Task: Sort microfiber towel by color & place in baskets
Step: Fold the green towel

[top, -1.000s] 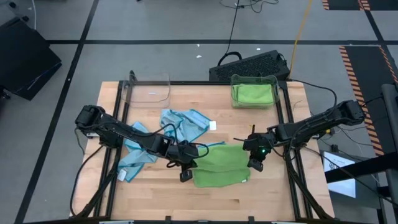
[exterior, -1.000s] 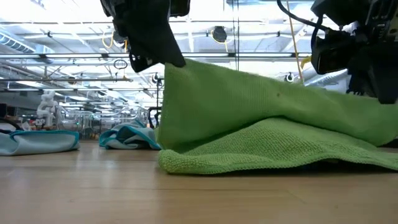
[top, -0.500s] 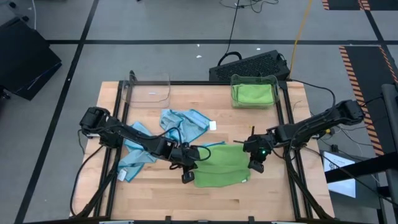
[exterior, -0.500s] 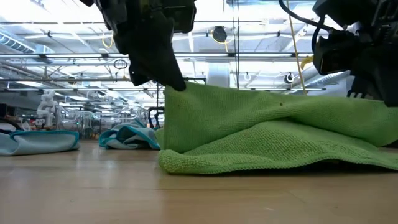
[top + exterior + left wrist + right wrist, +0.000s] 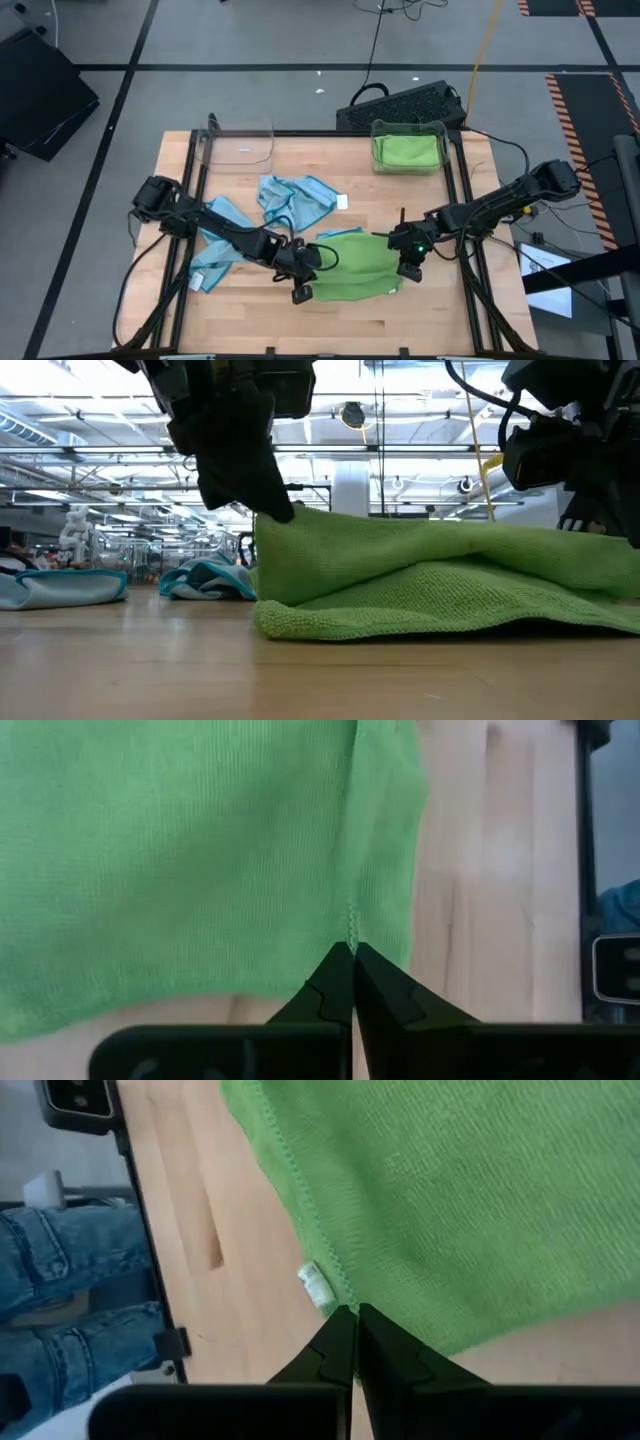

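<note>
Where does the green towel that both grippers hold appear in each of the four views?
High view: green towel near the table's front, between the grippers.
Low view: fills centre and right, folded over.
Left wrist view: fills most of the picture.
Right wrist view: fills the upper right.
Shared landmark: the wooden table.

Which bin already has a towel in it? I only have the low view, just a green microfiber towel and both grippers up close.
Observer: The far-right clear plastic bin holds a folded green towel.
Operator: Other bin?
Observer: The far-left clear plastic bin has no towel in it.
Operator: Are both grippers pinching cloth?
Observer: Yes. The left gripper is shut on the green microfiber towel at its seam; the right gripper is shut on its hem beside a small white tag.
</note>
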Available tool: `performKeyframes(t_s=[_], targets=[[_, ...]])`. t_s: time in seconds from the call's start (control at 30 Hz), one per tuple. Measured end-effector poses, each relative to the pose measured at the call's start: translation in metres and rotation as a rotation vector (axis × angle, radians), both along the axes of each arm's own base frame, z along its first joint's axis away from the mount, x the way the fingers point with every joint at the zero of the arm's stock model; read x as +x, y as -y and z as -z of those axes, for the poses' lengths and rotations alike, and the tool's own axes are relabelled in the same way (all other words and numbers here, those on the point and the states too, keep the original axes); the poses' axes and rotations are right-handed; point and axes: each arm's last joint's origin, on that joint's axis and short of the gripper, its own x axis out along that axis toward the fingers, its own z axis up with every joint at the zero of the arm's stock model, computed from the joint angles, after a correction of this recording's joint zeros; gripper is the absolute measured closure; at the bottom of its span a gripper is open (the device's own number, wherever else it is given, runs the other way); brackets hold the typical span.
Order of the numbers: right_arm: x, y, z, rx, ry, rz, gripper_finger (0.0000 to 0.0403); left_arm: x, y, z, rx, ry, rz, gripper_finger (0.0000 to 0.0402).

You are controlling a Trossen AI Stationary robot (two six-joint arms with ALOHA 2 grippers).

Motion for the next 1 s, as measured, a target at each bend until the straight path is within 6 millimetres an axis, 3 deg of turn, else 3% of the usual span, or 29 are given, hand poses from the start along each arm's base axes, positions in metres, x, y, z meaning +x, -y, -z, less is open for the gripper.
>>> performKeyframes(t_s=[0.27,0.4,0.73,1.0], targets=[[-0.001,-0.004,-0.001,0.045,-0.011,-0.026,0.0395,-0.001,0.003,0.001,-0.019,-0.007,-0.006,0.0395],[-0.002,-0.007,-0.001,0.049,-0.018,-0.030,0.0379,0.001,0.004,-0.001,-0.029,0.016,-0.003,0.0377],[-0.004,-0.012,-0.002,0.065,-0.027,-0.055,0.0272,0.001,0.005,-0.001,-0.066,0.016,-0.044,0.0285],[-0.005,-0.014,-0.011,0.135,0.005,-0.054,0.0205,0.000,0.006,-0.004,-0.155,-0.014,-0.058,0.0257]])
